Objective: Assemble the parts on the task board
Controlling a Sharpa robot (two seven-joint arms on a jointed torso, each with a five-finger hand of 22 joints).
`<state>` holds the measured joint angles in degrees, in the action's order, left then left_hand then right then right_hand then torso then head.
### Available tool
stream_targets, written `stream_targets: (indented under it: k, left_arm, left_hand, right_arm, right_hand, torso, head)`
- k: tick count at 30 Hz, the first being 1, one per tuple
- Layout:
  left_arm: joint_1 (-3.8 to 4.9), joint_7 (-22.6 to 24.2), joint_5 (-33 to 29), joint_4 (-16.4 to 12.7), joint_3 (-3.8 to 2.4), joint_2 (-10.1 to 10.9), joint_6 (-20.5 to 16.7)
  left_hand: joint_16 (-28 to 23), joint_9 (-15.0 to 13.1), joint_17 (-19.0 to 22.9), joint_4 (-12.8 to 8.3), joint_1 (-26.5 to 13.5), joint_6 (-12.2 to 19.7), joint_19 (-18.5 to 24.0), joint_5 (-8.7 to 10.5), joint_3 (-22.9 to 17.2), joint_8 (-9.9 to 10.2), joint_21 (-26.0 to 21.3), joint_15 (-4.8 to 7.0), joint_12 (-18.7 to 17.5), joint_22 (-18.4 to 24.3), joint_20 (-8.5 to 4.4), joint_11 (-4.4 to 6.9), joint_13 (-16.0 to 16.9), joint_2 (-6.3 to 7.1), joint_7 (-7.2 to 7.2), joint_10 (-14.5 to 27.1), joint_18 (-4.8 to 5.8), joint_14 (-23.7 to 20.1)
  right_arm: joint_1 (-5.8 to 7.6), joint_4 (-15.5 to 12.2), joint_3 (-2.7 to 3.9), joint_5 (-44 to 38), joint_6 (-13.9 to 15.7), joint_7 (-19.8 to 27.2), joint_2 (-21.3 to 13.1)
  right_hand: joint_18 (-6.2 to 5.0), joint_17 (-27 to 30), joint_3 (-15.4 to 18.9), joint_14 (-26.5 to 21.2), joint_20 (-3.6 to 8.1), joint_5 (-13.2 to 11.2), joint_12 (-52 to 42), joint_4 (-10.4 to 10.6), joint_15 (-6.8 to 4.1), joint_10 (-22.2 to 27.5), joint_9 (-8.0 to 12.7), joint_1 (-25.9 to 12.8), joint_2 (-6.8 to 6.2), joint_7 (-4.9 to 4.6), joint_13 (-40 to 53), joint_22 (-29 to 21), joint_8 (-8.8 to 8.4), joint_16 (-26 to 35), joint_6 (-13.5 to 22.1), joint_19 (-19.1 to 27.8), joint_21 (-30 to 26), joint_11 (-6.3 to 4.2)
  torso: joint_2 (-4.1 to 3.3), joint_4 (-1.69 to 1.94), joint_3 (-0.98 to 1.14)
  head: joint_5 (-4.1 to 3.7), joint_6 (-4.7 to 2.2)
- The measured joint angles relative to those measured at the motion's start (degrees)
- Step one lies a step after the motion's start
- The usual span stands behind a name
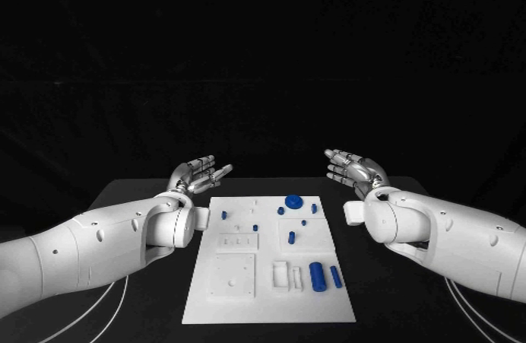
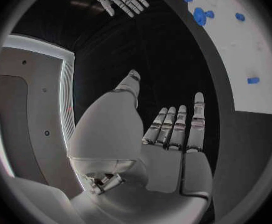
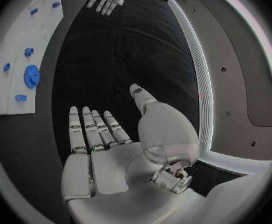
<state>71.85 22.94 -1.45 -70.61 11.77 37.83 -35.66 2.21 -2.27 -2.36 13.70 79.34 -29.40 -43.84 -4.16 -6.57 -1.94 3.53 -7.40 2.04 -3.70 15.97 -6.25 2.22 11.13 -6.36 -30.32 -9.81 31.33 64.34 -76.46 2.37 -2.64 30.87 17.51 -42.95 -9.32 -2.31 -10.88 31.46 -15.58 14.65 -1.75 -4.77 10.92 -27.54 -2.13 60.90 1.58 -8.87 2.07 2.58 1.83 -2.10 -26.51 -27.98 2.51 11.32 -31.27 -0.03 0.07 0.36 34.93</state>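
The white task board (image 1: 247,282) lies in the middle of the black table. On it sit a blue gear (image 1: 294,201), small blue pegs (image 1: 292,237) and two blue cylinders (image 1: 318,275) near its front right. My left hand (image 1: 201,175) hovers beyond the board's far left corner, palm up, fingers spread, holding nothing. My right hand (image 1: 354,169) hovers beyond the far right corner, likewise spread and empty. The left wrist view shows my left hand (image 2: 167,144) flat beside the board (image 2: 248,59); the right wrist view shows my right hand (image 3: 105,149) beside the board (image 3: 18,59) and gear (image 3: 31,76).
White cables (image 1: 109,301) curve over the black table on both sides of the board. The board carries white recessed blocks (image 1: 233,273) on its left half. Both forearms flank the board's long edges.
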Motion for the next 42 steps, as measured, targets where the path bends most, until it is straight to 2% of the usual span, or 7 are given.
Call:
stream_targets:
  k: [4, 12, 19, 21, 26, 34, 42]
  left_arm:
    - [1.63, -1.9, -0.4, 2.8, 1.45, -1.0, 2.9]
    - [1.96, -3.6, -0.9, 3.4, 1.72, -1.1, 5.5]
    - [2.10, -3.9, -1.0, 1.7, 1.71, 1.1, 7.1]
    - [2.39, -3.9, -1.0, 0.6, 1.71, 1.8, 7.6]
    - [3.26, -4.0, -0.4, -2.2, 1.67, 3.7, 8.7]
    - [5.21, -4.4, 2.3, -7.6, 1.47, 7.3, 10.3]
    - [6.51, -4.9, 4.4, -12.1, 1.20, 9.9, 11.8]
  left_hand:
    - [0.0, -0.1, -0.1, 0.3, 2.6, -1.2, -1.5, 0.00, -0.3, -0.3, 0.0, -0.20, 0.0, -0.2, 0.50, -0.30, 0.1, 0.40, -0.38, -1.2, -0.93, 1.3]
    - [0.0, -0.1, -0.2, -0.1, 2.6, -1.9, -1.9, -0.22, -0.5, -0.3, 0.1, -0.44, 0.0, -0.1, 0.50, -0.88, 0.1, 0.36, -1.00, -2.5, -0.92, 3.1]
    - [0.8, -0.4, -0.8, -7.7, -0.2, -8.9, -6.5, -0.73, -0.6, -0.6, 1.5, -2.32, 0.5, -0.6, -1.98, -2.48, 0.5, -4.51, -2.45, -11.0, -1.09, 18.5]
    - [1.9, -0.7, -1.0, -9.5, -0.3, -13.2, -8.6, -1.21, -0.5, -1.0, 2.6, -2.71, 0.8, -0.9, -4.09, -2.80, 0.7, -5.77, -2.79, -17.1, 1.02, 24.6]
    - [4.5, -1.3, -1.5, -14.5, 0.1, -27.1, -14.7, -1.67, 0.2, -1.8, 6.5, 0.92, 1.3, -2.1, -9.57, -1.31, 1.0, -8.95, -2.33, -33.2, 4.49, 35.5]
    - [11.0, -1.3, -2.8, -18.8, 0.6, -30.1, -19.1, -1.99, -1.4, -2.0, 13.6, 5.04, 1.3, -6.1, -14.56, 1.17, 1.0, -9.44, -1.37, -39.4, 6.29, 43.5]
    - [26.7, -1.4, -7.5, -22.9, -1.2, -30.4, -12.5, -2.21, -0.8, -2.0, 29.2, 6.32, 1.5, -18.1, -16.11, 1.34, 1.1, -10.43, -1.06, -39.6, 7.64, 40.7]
  right_arm:
    - [1.21, 3.8, 0.67, -1.7, -6.5, -5.1, 0.5]
    - [2.05, 6.9, 1.09, -4.6, -14.7, -11.5, 0.9]
    - [2.07, 10.0, 1.10, -16.8, -16.3, -12.2, 1.5]
    - [2.12, 10.4, 1.13, -21.4, -16.3, -12.1, 1.8]
    - [2.43, 11.1, 1.48, -33.4, -16.2, -11.8, 2.6]
    - [4.10, 11.6, 2.12, -55.3, -16.9, -12.1, 4.5]
    - [5.30, 11.3, 2.24, -74.8, -19.4, -15.5, 6.2]
  right_hand:
    - [0.00, -0.1, -0.4, 1.0, -0.18, 0.3, -0.2, -0.5, 0.15, -0.7, -0.1, 1.8, -0.01, -0.18, 0.0, 0.1, 0.21, 0.0, -0.7, -0.8, 0.2, 0.14]
    - [0.00, -0.2, -0.5, 3.6, 0.73, 0.9, -0.2, -2.9, 1.28, -3.4, -0.2, 5.5, -0.68, -0.37, 0.1, 0.3, 0.21, -0.2, -3.1, -3.7, 0.5, 0.63]
    - [0.91, -0.6, -1.2, 11.8, 2.30, 1.6, -0.6, -5.1, 1.05, -11.7, -0.5, 8.5, -1.38, -1.21, 0.6, 0.8, 0.67, -0.6, -10.8, -11.4, 1.8, 0.30]
    - [0.91, -0.8, -1.7, 16.2, 3.14, 1.6, -0.8, -5.6, 0.33, -16.3, -0.7, 8.8, -1.69, -1.28, 0.7, 1.0, 0.87, -0.9, -14.8, -14.7, 2.6, -0.24]
    - [1.01, -2.2, -3.4, 31.4, 7.41, 2.7, -1.1, -7.3, -3.80, -27.7, -1.2, 9.6, -2.56, -0.26, 1.0, 2.4, 1.33, -2.9, -25.6, -26.8, 7.1, -2.56]
    - [1.79, -12.6, -4.8, 47.7, 14.91, 5.1, -1.1, -9.4, -9.93, -37.3, -1.4, 9.9, -3.65, 1.43, 1.2, 8.3, 1.55, -18.5, -34.7, -43.8, 19.2, -5.77]
    - [2.30, -30.9, -9.3, 51.9, 18.34, 3.7, -1.3, -11.0, -12.35, -39.5, -1.6, 8.7, -6.65, 2.42, 1.2, 23.0, 1.54, -43.3, -37.5, -51.7, 37.8, -6.93]
  torso:
    - [0.00, -0.01, 0.01]
    - [0.00, -0.01, 0.00]
    - [-0.13, 0.00, -0.23]
    - [-0.29, 0.05, -0.26]
    - [-1.04, 0.55, -0.30]
    - [-2.68, 2.07, -0.35]
    - [-4.30, 3.91, -0.30]
  head:
    - [0.00, 0.00]
    - [0.03, 0.02]
    - [0.72, 0.86]
    - [0.69, 0.81]
    - [0.19, 0.45]
    - [-1.36, -0.18]
    - [-3.08, -0.48]
